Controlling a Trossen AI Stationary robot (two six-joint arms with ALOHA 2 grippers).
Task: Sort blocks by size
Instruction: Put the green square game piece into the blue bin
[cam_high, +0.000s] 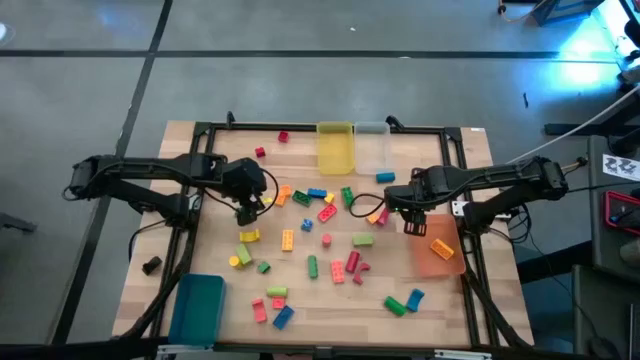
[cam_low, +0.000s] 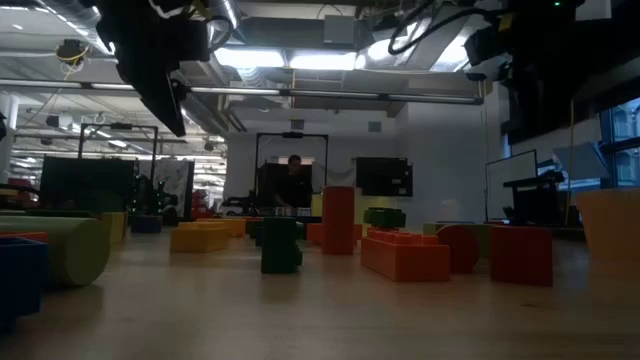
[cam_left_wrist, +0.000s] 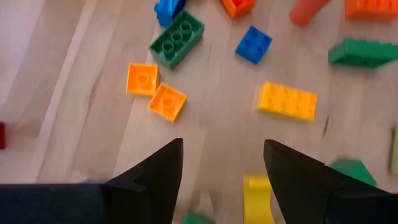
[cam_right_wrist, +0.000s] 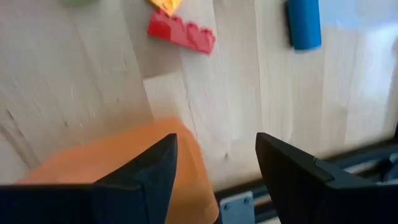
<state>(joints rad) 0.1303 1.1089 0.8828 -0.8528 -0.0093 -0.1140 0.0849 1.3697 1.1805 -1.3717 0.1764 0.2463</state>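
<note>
The left gripper (cam_left_wrist: 221, 180), fingers apart and empty, hangs over loose blocks (cam_left_wrist: 286, 99). Probably best: drop straight, straddle one block. The right gripper (cam_right_wrist: 214, 168), also apart, waits by the orange bin (cam_high: 441, 255).

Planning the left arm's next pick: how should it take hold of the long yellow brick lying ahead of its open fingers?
Descend from above onto the yellow brick and pinch its two long sides at mid-length: it lies flat, studs up, with bare wood alongside. Left gripper is open.

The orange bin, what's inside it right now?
The orange bin holds one orange block, seen from above. The right pincer hangs open over the bin's far left corner and hides that part, so anything under it cannot be seen.
</note>
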